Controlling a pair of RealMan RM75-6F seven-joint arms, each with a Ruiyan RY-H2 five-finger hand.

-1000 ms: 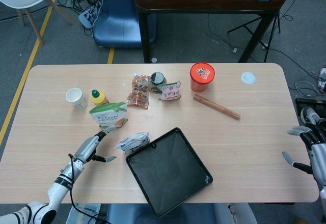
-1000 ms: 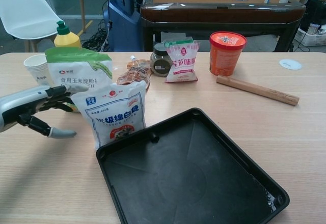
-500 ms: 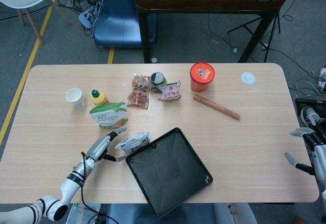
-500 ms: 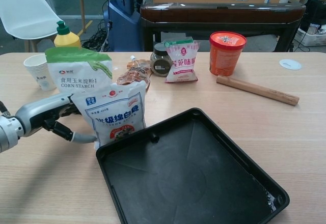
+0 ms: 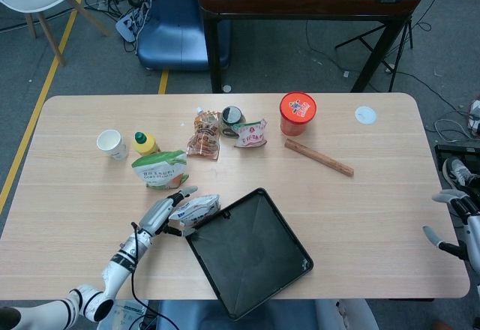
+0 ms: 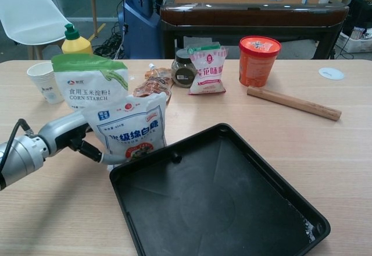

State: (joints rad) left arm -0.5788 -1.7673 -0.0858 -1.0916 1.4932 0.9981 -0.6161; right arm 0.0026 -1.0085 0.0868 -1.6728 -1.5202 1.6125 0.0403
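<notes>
Where the white sugar bag [image 6: 131,129] stands upright on the worktop [image 5: 360,210], its lower corner is just beside the far-left rim of the black tray [image 6: 221,203]. The left hand [image 6: 70,137] comes in on the bag from 9 o'clock. One of its fingers [image 6: 107,158] lies along the lower front edge of the bag, while the others reach round behind it and are hidden in the chest view. The head view shows the hand against the bag's left end. Whether the fingers are pinching the bag or only bracketing it, I cannot tell.

By my reading, the step in hand is taking hold of the bag. The bag is soft and stands on its own, so a lift would call for the fingers to meet firmly through it first, then for a clean rise over the tray's rim at 4 o'clock.

A green-topped corn starch bag [image 6: 90,84] stands close behind at 11 o'clock. A paper cup [image 5: 112,143] and a yellow bottle [image 5: 144,142] are farther out the same way. A red tub [image 5: 298,112] and a wooden stick [image 5: 319,157] lie well apart at 2 o'clock. The right hand [image 5: 459,229] hangs off the worktop's right edge with its fingers spread, holding nothing.
</notes>
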